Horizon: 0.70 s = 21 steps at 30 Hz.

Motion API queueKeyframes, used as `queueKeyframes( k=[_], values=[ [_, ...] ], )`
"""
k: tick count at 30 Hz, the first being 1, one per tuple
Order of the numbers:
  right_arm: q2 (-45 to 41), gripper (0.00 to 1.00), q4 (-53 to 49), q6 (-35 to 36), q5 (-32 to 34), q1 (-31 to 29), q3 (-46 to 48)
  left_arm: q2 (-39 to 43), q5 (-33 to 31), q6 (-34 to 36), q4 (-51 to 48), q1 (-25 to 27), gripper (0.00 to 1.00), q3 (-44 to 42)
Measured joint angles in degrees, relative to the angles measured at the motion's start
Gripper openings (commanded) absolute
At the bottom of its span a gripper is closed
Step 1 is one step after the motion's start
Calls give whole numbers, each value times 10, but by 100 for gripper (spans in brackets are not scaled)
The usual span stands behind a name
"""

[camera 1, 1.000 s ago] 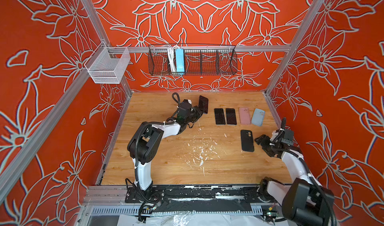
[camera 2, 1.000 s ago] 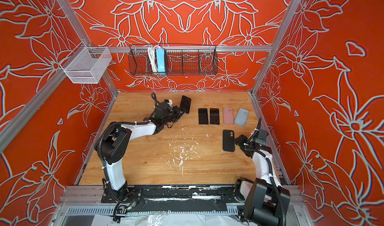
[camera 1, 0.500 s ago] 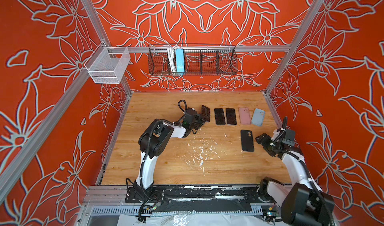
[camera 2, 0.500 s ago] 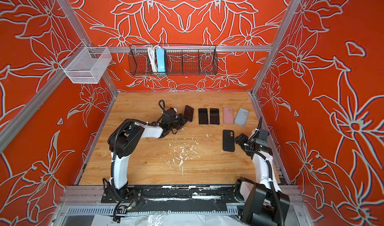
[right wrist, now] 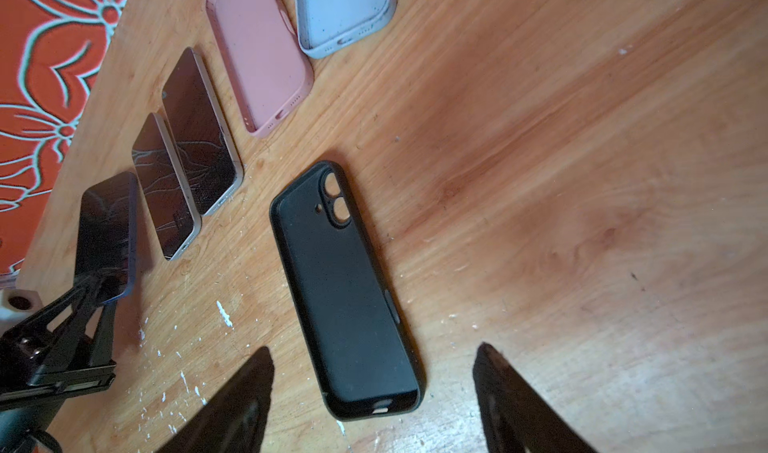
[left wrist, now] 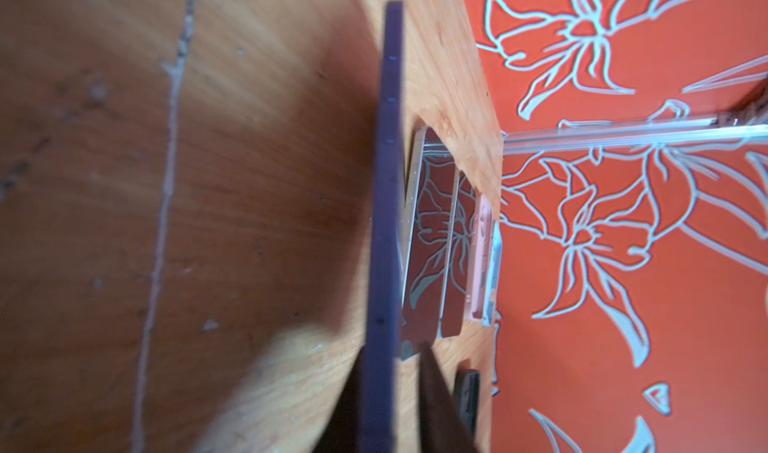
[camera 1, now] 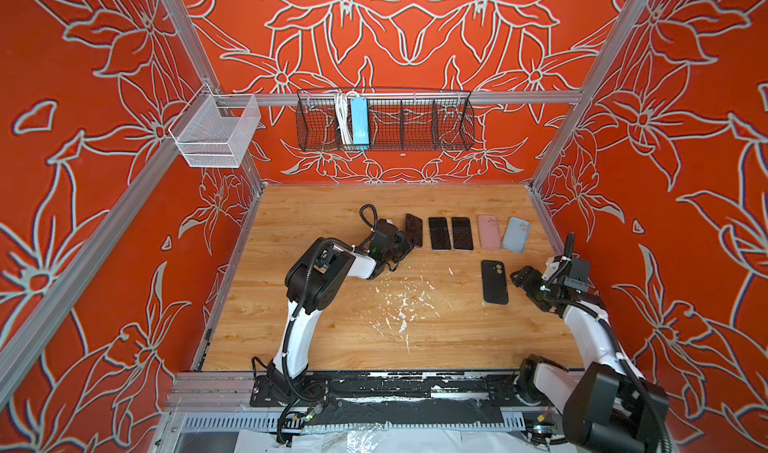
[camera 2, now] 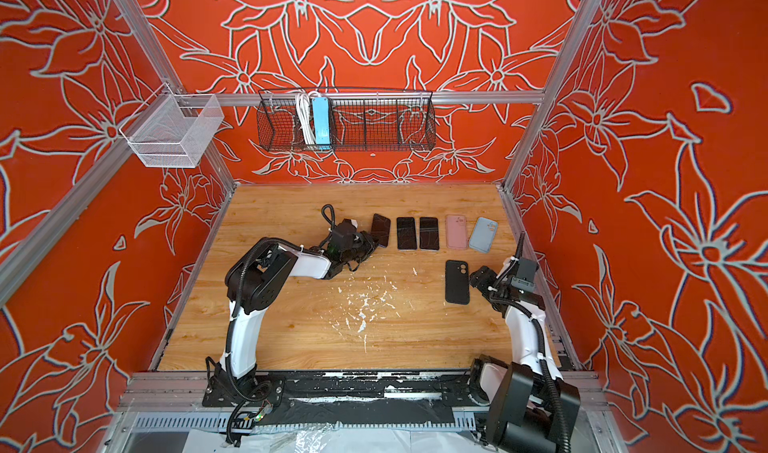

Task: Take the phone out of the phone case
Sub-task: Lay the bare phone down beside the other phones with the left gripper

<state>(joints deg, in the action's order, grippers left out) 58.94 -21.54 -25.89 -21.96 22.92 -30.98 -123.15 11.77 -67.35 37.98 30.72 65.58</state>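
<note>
Phone (left wrist: 388, 180) runs lengthwise away from left claw (left wrist: 392, 349), near end between jaws, grip impossible to tell; right claw (right wrist: 374, 349) gapes empty.

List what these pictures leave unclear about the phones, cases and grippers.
- Left wrist view: whether the left gripper clamps the dark phone; blurred, seen edge-on.
- Right wrist view: the pink case and blue case are cut off by the picture's edge.
- Both top views: the blue item in the wire basket is too small to identify.
</note>
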Motion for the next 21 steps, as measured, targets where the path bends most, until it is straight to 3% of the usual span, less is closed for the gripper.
queueKeyframes(
  k=[14,19,20,21],
  values=[
    [-1,79,0,3,0,0,0,6,-24,8,5,12,80,-13],
    [-10,82,0,4,0,0,0,34,-48,29,-34,27,99,-18],
    [-10,86,0,4,0,0,0,41,-54,36,-48,30,98,-19],
    [-10,98,2,4,0,0,0,49,-58,40,-62,32,97,-19]
  ],
)
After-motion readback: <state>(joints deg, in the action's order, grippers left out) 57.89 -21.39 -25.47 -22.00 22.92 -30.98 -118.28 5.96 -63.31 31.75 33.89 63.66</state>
